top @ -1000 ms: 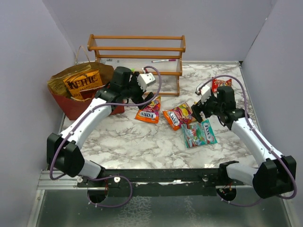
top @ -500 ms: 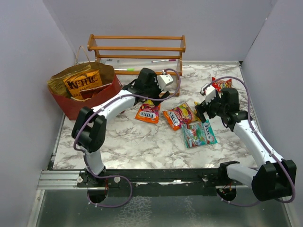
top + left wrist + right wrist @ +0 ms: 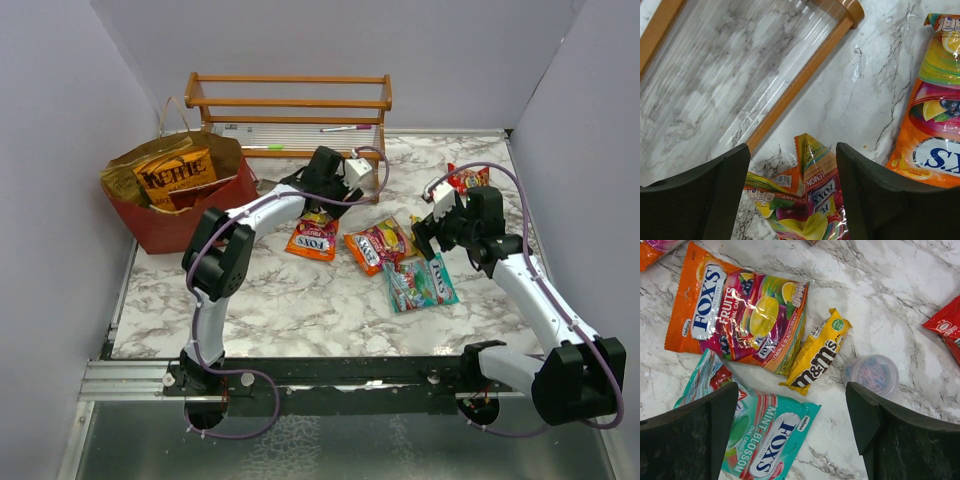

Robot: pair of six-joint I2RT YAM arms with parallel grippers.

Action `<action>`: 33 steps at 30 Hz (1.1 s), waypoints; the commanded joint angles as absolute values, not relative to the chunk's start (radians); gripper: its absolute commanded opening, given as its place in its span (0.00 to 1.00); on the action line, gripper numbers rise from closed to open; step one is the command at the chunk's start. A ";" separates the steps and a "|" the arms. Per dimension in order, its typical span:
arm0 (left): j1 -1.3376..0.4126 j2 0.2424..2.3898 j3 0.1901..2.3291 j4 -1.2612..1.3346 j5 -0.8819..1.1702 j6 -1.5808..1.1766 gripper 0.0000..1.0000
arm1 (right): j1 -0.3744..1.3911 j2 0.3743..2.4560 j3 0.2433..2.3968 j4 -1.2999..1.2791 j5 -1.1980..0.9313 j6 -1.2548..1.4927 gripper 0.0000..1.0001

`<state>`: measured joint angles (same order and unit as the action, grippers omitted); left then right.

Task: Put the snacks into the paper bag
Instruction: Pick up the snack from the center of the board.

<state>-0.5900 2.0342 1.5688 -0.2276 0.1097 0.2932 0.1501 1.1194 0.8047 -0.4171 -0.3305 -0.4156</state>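
Observation:
The red paper bag [image 3: 165, 222] stands open at the far left with the orange Kettle chips bag [image 3: 175, 172] inside. My left gripper [image 3: 320, 207] is open, its fingers either side of the crumpled upper end of an orange Fox's candy pack [image 3: 812, 197], [image 3: 313, 241]. A second orange Fox's Fruits pack [image 3: 375, 243], [image 3: 740, 310] lies to its right. My right gripper [image 3: 427, 238] is open and empty, hovering over a teal Fox's Mint Blossom pack [image 3: 760, 445], [image 3: 420, 283] and a yellow M&M's pack [image 3: 817, 355]. A red pack [image 3: 466, 178] lies at the far right.
A wooden slatted rack [image 3: 290, 105] stands at the back; its lower rail [image 3: 795, 90] runs just beyond my left fingers. A small translucent cup [image 3: 871, 376] sits beside the M&M's pack, close to my right finger. Grey walls enclose the marble table [image 3: 300, 300].
My left gripper has swung right, from beside the paper bag to over the orange Fox's pack by the rack. The right gripper has barely moved.

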 commanded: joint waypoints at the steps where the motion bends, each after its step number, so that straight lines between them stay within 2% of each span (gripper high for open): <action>1: -0.605 2.062 1.584 -0.231 0.064 0.277 0.70 | 0.147 1.112 0.797 -0.401 -0.338 -0.424 0.88; 14: -0.626 2.120 1.567 -0.277 0.097 0.324 0.42 | 0.146 1.119 0.796 -0.406 -0.355 -0.430 0.88; 26: -0.639 2.058 1.635 -0.476 0.192 0.425 0.00 | 0.147 1.111 0.797 -0.407 -0.363 -0.430 0.88; 33: -0.641 1.922 1.612 -0.536 0.217 0.458 0.00 | 0.147 1.098 0.797 -0.409 -0.373 -0.431 0.88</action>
<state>-0.6331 2.0697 1.6096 -0.4873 0.1669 0.4225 0.1501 1.1194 0.8028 -0.4175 -0.3485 -0.4168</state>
